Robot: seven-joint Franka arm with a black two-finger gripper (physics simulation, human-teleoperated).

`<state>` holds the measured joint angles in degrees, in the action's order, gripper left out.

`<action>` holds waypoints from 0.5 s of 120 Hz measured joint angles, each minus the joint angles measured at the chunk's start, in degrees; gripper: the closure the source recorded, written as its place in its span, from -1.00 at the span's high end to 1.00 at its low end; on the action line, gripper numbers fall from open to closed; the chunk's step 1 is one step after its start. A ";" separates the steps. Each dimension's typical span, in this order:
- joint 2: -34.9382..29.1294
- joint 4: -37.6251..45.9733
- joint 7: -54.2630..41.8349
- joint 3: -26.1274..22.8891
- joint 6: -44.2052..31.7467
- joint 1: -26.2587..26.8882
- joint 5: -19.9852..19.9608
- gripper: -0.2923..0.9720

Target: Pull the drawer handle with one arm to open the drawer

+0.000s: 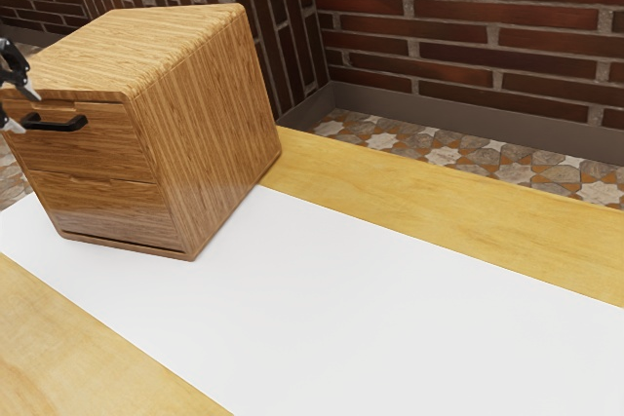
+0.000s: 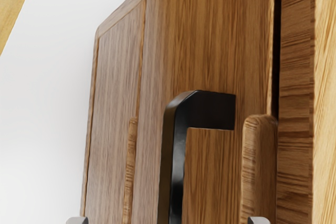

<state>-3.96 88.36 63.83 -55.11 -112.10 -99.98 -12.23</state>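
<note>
Handle: black bar handle (image 1: 56, 125) on the top drawer (image 1: 97, 148) of the light-brown wooden cabinet (image 1: 195, 114).
Gripper: black two-finger gripper (image 1: 14, 102) at the handle.
Jaws: apart, with the handle between them, touching neither fingertip (image 2: 77, 220).

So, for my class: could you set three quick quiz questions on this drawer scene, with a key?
1. True or false: the handle is white.
2. The cabinet stands on: A) a white surface; B) a carpet; C) a shelf.
3. Is the gripper open or shut?
Key: 1 false, it is black; 2 A; 3 open, not yet gripping the handle.
</note>
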 joint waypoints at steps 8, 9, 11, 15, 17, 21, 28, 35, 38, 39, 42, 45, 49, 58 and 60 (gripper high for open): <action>0.57 0.55 0.12 0.00 -0.57 0.08 0.03 0.01; 0.61 0.58 0.13 0.00 -0.63 0.07 0.04 0.00; 0.66 0.64 0.17 -0.01 -0.76 0.02 0.05 0.00; 0.73 0.85 0.23 -0.03 -1.03 -0.03 0.05 0.00; 0.75 1.02 0.26 -0.04 -1.20 -0.05 0.05 -0.01; 0.79 1.26 0.31 -0.04 -1.51 -0.03 0.06 -0.01; 0.81 1.64 0.40 -0.05 -1.95 0.08 0.04 -0.02; 0.87 1.82 0.48 -0.06 -2.29 0.23 0.03 -0.03; 0.89 1.86 0.52 -0.06 -2.41 0.27 0.01 -0.04; 0.89 1.87 0.53 -0.05 -2.45 0.29 0.00 -0.04; 0.99 1.92 0.56 -0.06 -2.56 0.38 -0.01 -0.04; 1.10 1.94 0.59 -0.04 -2.65 0.49 -0.02 -0.05; 1.29 1.96 0.64 -0.06 -2.77 0.59 -0.04 -0.05; 1.50 2.46 0.73 -0.08 -3.36 0.70 -0.10 -0.07; 1.51 2.51 0.75 -0.08 -3.50 0.71 -0.12 -0.07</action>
<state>-2.45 90.87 64.58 -55.19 -115.60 -99.27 -12.34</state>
